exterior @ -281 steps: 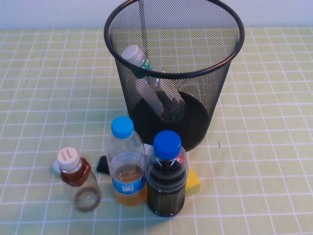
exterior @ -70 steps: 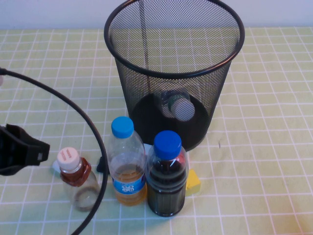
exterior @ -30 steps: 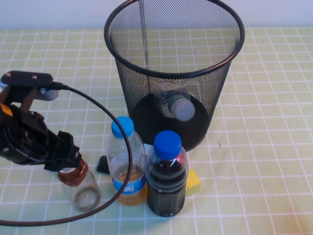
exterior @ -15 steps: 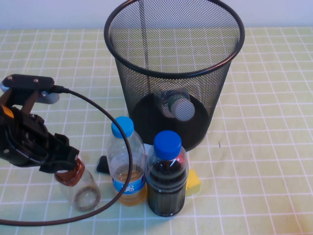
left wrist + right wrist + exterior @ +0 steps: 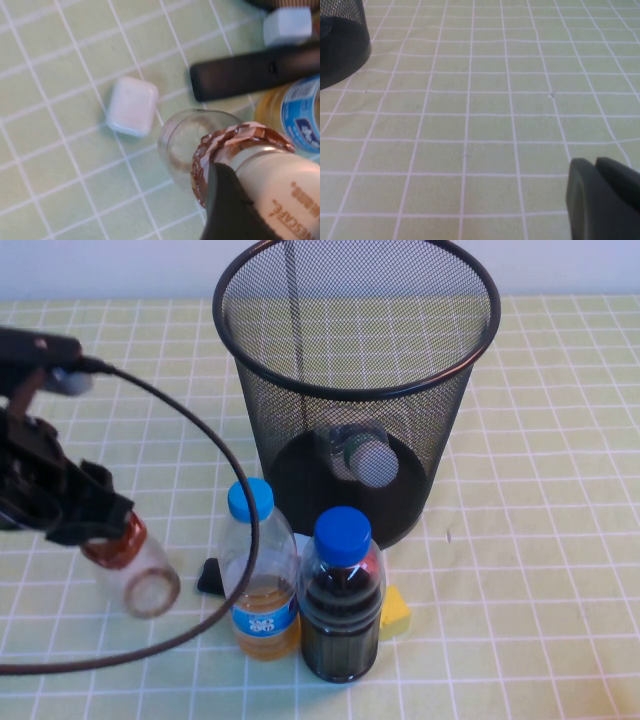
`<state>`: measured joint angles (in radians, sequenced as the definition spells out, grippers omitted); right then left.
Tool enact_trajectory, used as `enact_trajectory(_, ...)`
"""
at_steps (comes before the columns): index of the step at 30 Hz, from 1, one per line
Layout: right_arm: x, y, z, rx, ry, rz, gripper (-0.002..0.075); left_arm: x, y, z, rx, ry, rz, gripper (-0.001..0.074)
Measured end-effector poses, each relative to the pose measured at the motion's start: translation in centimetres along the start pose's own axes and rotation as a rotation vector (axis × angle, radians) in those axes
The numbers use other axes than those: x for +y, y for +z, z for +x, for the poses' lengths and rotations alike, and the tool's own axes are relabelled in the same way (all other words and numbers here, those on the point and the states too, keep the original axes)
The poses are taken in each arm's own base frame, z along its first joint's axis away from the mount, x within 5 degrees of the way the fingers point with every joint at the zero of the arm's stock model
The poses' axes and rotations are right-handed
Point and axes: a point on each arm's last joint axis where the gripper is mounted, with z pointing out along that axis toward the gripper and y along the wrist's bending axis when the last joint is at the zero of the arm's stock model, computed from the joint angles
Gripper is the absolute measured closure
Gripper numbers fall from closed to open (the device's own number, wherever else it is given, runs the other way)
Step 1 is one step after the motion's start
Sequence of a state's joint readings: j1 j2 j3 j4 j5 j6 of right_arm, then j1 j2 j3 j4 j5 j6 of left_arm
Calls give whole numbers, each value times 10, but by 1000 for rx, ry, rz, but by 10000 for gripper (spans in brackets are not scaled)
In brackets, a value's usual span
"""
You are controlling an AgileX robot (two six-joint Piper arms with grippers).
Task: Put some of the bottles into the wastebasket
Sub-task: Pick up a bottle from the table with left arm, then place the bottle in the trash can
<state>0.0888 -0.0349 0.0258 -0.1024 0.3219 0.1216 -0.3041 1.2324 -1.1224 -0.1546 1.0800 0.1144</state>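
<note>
The small bottle point(image 5: 128, 565) with the reddish-brown neck wrap hangs tilted at about eight o'clock on the counter point(image 5: 540, 540), its cap end swallowed by the left claw point(image 5: 88, 523), which is clamped on its neck. In the left wrist view the cap point(image 5: 280, 185) shows pale between dark fingers point(image 5: 227, 210), the clear base pointing down at the cloth.

The other clear bottle point(image 5: 362, 455) lies inside the wastebasket point(image 5: 355, 390), white cap toward the front, its body blurred by the mesh. The basket stands at twelve o'clock, close to the far edge.

Just beside the lifted bottle, toward five o'clock, stand the amber bottle point(image 5: 258, 580) and the dark bottle point(image 5: 341, 595), touching each other and crowding the basket's base. A black block point(image 5: 209, 577) and a yellow block point(image 5: 395, 612) peek out behind them, mostly hidden. A small white case point(image 5: 132, 106) lies on the cloth under the left arm.

From three to five o'clock the counter lies open. The right claw point(image 5: 602, 192) sits there low over bare cloth, fingers pressed together, only its tips in its wrist view.

A black cable point(image 5: 200, 450) loops across the nine o'clock side.
</note>
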Motion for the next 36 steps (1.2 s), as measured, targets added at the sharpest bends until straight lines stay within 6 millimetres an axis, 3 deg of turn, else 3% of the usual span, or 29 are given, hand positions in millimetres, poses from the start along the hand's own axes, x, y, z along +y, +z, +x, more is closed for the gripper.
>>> enact_trajectory(8,0,0,0,0,0,0,733,-5,-66,-21,-138,15,-35,448)
enact_trajectory(17,0,0,0,0,0,0,733,-17,-156,-44,-432,16,-35,448)
enact_trajectory(22,0,0,0,0,0,0,733,-32,-188,-49,-600,23,95,448)
enact_trajectory(26,0,0,0,0,0,0,733,-44,-194,-55,-670,59,228,448)
enact_trajectory(29,0,0,0,0,0,0,733,-48,-184,-67,-667,72,291,448)
enact_trajectory(36,0,0,0,0,0,0,733,-45,-133,-102,-559,71,348,448)
